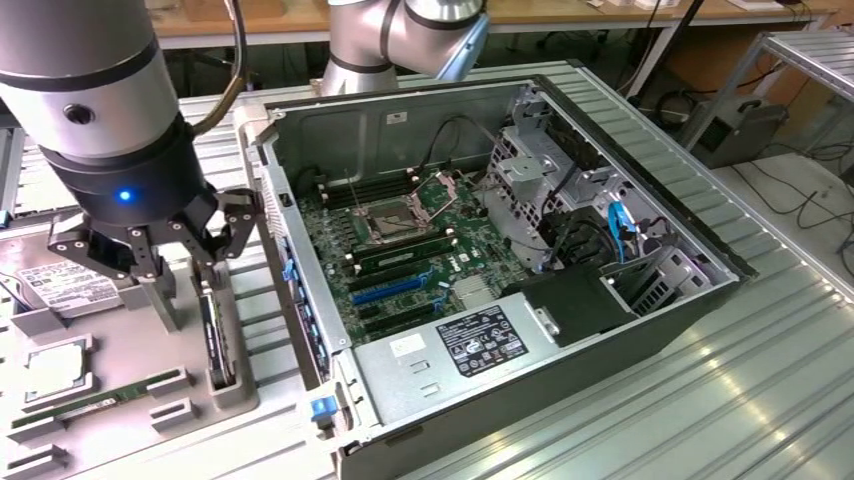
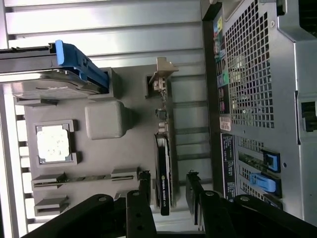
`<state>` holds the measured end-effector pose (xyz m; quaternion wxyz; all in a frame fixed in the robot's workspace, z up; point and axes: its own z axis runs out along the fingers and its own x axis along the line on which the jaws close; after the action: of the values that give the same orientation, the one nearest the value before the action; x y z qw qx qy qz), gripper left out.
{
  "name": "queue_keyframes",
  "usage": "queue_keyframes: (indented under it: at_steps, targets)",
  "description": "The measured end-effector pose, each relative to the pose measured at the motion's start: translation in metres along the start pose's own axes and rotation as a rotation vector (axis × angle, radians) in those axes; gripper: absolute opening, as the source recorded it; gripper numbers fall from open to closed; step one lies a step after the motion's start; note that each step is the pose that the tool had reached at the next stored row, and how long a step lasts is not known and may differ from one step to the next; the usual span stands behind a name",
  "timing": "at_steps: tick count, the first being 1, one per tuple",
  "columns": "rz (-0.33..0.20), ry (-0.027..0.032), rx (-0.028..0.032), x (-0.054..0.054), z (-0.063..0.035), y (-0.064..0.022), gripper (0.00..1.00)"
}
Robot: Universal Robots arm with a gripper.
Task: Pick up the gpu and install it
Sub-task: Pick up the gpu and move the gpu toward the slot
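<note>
The gpu (image 2: 163,173) is a thin black card standing on edge in a slot of the grey parts tray (image 2: 131,148), its silver end bracket (image 2: 161,79) at the far end. My gripper (image 2: 167,186) is open and hovers just above the card, with one black finger (image 2: 144,184) on each side of it and not touching. In the exterior view the gpu (image 1: 218,338) stands at the tray's edge next to the computer case, and my gripper (image 1: 171,262) hangs over it.
The open computer case (image 1: 667,300) lies on the exterior view's right of the tray, its motherboard (image 1: 400,250) exposed. The tray also holds a hard drive (image 2: 44,84), a CPU (image 2: 53,143), a memory stick (image 2: 84,177) and a raised grey block (image 2: 104,119).
</note>
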<state>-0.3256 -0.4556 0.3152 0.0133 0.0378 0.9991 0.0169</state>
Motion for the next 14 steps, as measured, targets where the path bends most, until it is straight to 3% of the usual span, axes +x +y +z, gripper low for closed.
queue_keyframes:
  at_steps: [5,14]
  targets:
    - [0.0,0.0,0.0,0.004,0.0116,0.0007,0.42]
    - [0.0,0.0004,0.0001,0.001,0.0311,0.0019,0.42]
